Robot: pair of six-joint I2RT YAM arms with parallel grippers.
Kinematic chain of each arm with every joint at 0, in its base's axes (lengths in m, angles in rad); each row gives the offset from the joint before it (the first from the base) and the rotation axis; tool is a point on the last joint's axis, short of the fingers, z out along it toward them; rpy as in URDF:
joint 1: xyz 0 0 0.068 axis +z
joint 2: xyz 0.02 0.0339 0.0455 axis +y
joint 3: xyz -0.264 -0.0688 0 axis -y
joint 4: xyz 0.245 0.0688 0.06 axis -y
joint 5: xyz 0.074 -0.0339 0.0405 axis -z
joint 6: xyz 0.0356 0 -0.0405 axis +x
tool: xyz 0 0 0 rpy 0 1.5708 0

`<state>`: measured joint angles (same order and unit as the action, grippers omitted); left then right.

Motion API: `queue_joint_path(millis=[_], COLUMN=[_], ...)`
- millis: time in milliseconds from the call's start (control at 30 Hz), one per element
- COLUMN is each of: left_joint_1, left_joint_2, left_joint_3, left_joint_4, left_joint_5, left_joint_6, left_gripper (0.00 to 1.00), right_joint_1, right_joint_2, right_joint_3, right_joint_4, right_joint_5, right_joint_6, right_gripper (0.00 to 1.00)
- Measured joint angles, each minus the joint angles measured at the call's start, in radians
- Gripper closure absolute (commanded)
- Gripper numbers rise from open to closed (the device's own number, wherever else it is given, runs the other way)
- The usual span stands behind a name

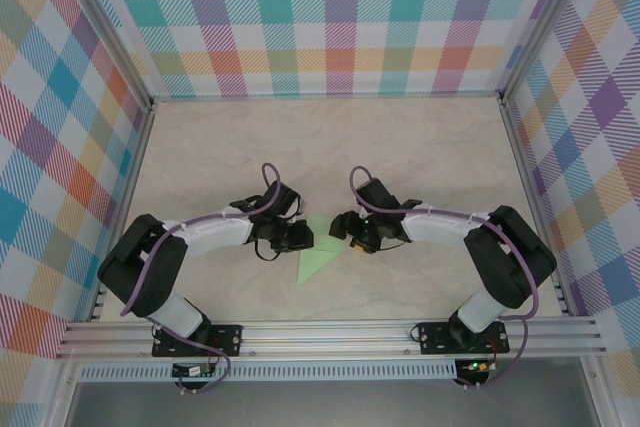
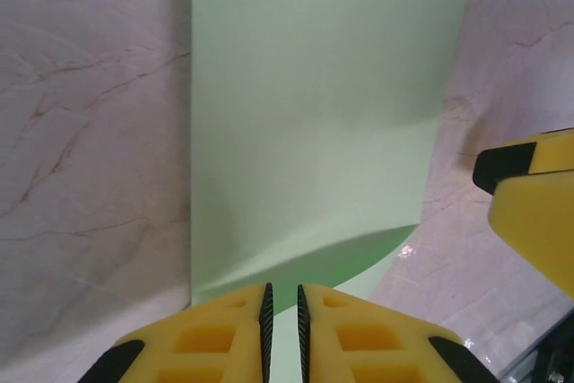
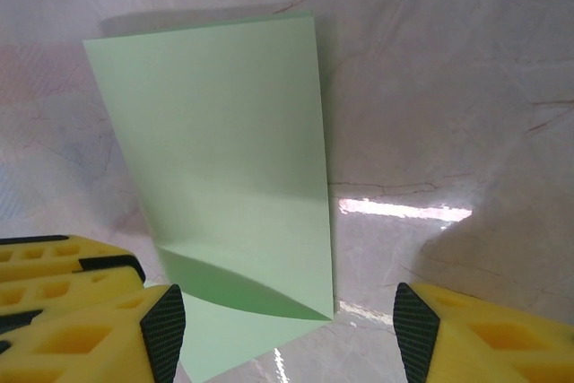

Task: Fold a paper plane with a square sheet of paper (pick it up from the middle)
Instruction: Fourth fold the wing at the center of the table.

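Seen from above, two black-and-white robot arms reach inward and meet at the centre of a pale, marble-veined table, which is walled on three sides by pastel plaid panels. Between them lies the square sheet of paper — thin, matte, pale green and unmarked. Its visible part tapers to a corner toward the lower centre of the frame. The left gripper sits at its upper left edge and the right gripper at its upper right.

In the left wrist view, the left gripper's blocky yellow fingers, at the bottom centre, are closed to a sliver but do not pinch the paper. The sheet lies beyond them, with a curved, lifted edge and a shadowed bend low in the frame.

In the right wrist view, the right gripper's jaws stand wide apart at the bottom corners, their black pads holding nothing — the paper's lifted edge lies between them.
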<state>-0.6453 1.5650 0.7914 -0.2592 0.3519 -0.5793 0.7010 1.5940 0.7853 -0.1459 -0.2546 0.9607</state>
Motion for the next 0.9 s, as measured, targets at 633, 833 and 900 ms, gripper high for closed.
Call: queue_joint_path(millis=[633,833,900], left_joint_1=[-0.014,-0.036,-0.036], left_joint_2=[-0.216,-0.103,-0.058], left_joint_3=[0.01,-0.004,-0.004], left_joint_4=[-0.058,-0.055,-0.057], left_joint_5=[0.074,0.082,0.049], left_joint_6=[0.013,0.006,0.002], left_gripper=[0.74,0.81,0.83], right_joint_1=[0.013,0.014,0.016], right_joint_2=[0.0,0.0,0.0], right_joint_3=[-0.006,-0.006,-0.006], right_joint_4=[0.027,0.032,0.034], right_joint_5=[0.0,0.0,0.0], right_joint_6=[0.016,0.02,0.023], right_gripper=[0.35,0.35,0.35])
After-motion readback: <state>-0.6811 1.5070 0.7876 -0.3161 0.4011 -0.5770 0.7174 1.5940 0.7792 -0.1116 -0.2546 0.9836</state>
